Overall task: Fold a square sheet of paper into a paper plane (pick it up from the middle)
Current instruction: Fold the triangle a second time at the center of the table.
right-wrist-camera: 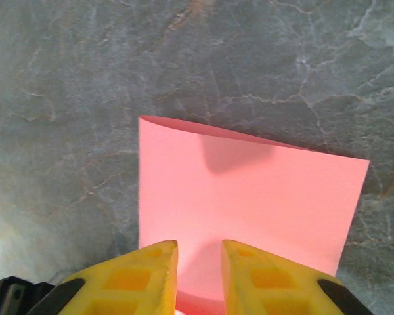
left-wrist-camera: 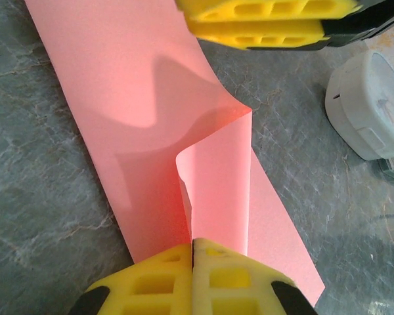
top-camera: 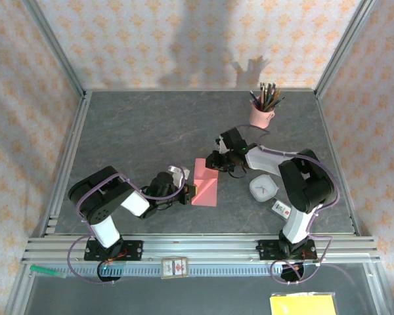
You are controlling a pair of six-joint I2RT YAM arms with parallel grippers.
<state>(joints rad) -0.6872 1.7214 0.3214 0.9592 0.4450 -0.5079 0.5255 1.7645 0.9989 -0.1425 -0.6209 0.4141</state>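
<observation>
Robot lab bench: aluminium frame [top-camera: 203, 249], wallpapered enclosure walls [top-camera: 184, 39], grey tabletop [top-camera: 151, 125].

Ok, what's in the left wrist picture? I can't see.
The left gripper pinches the near edge of a pink paper sheet buckling up off the grey table. The right gripper is at top, a white object at right.

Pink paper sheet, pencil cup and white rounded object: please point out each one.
pink paper sheet [top-camera: 207, 191], top external view, its flat lower part
pencil cup [top-camera: 261, 117], top external view, the pink cup wall
white rounded object [top-camera: 262, 189], top external view, its top face
</observation>
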